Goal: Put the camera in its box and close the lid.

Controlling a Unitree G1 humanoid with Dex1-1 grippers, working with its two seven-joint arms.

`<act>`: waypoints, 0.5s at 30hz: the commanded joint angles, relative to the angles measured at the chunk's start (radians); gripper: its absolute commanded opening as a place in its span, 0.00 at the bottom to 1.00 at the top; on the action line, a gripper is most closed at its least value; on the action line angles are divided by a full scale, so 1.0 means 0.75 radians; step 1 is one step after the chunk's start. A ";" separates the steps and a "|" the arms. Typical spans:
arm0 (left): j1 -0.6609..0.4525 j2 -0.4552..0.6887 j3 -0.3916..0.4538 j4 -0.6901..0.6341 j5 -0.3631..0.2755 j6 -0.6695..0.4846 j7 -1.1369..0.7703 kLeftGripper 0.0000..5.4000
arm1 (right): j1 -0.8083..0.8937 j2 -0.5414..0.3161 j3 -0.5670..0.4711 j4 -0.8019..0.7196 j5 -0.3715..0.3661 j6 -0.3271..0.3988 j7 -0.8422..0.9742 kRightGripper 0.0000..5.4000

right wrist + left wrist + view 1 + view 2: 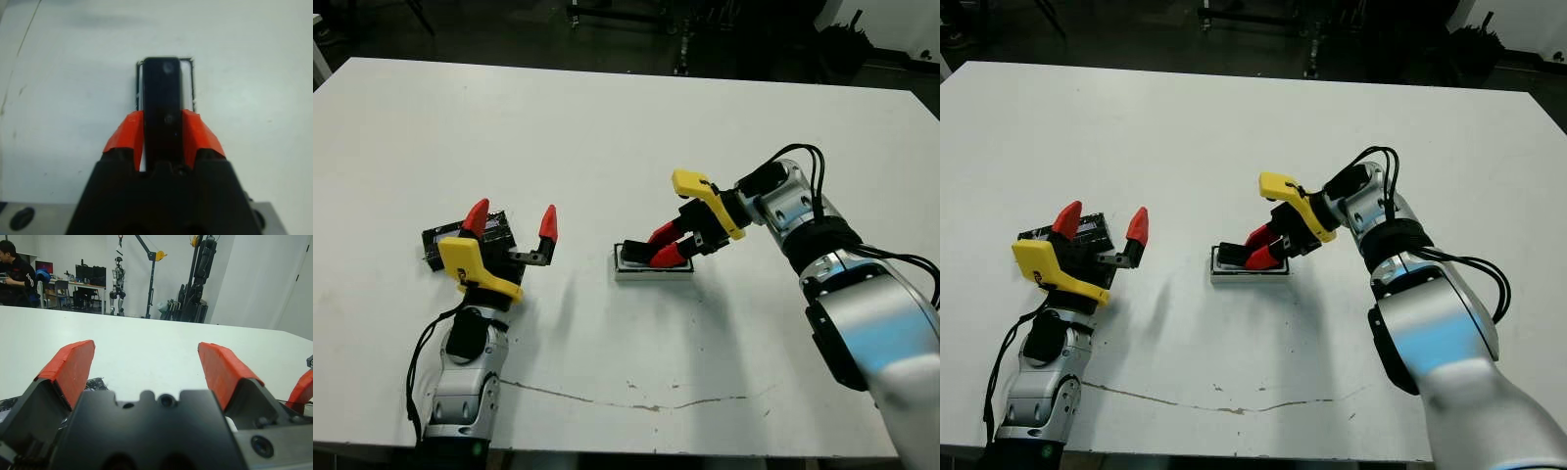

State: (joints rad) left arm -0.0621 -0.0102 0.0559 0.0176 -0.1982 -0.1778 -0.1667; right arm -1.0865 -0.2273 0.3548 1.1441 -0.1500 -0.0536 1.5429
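One camera (pixel 162 105) being gripped by the right hand (pixel 667 245) over one box (pixel 653 265), one lid (pixel 468 241) lying beneath the left hand (pixel 513 221), its fingers spreading wide and empty, on the white tabletop (pixel 607 137).

We see a white table (pixel 607 127) with a thin dark crack line near its front edge. The box (pixel 652 270) shows white lining and a dark rim; the camera (pixel 162 105) is matte black. The lid (pixel 460 240) is black with pale glints. Both the left gripper (pixel 512 222) and right gripper (pixel 664 245) have red fingertips, black bodies and yellow mounts.
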 commanded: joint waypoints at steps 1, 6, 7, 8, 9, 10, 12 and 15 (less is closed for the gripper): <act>-0.003 -0.003 -0.001 0.006 -0.005 -0.003 -0.004 1.00 | 0.022 -0.041 0.028 0.014 -0.053 -0.054 0.003 0.47; -0.004 -0.004 -0.001 0.008 -0.006 -0.004 -0.004 1.00 | 0.019 -0.040 0.022 0.022 -0.059 -0.092 0.006 0.60; -0.004 -0.005 -0.001 0.008 -0.007 -0.004 -0.005 1.00 | 0.016 -0.040 0.023 0.022 -0.064 -0.086 0.002 0.63; -0.004 -0.006 -0.001 0.010 -0.007 -0.006 -0.005 1.00 | 0.013 -0.041 0.023 0.021 -0.067 -0.081 0.001 0.65; -0.004 -0.006 0.000 0.010 -0.008 -0.006 -0.005 1.00 | 0.011 -0.042 0.022 0.019 -0.069 -0.075 0.000 0.67; -0.004 -0.007 0.000 0.011 -0.009 -0.006 -0.005 1.00 | 0.010 -0.043 0.019 0.018 -0.068 -0.071 0.000 0.69; -0.004 -0.006 0.000 0.014 -0.004 -0.009 -0.003 1.00 | 0.008 -0.045 0.011 0.015 -0.064 -0.052 0.003 0.73; -0.006 -0.006 -0.001 0.020 -0.001 -0.016 -0.004 1.00 | 0.008 -0.044 0.000 0.012 -0.056 -0.030 0.006 0.80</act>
State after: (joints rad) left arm -0.0621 -0.0121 0.0554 0.0208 -0.1982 -0.1801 -0.1668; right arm -1.0868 -0.2311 0.3537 1.1469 -0.1738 -0.1001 1.5720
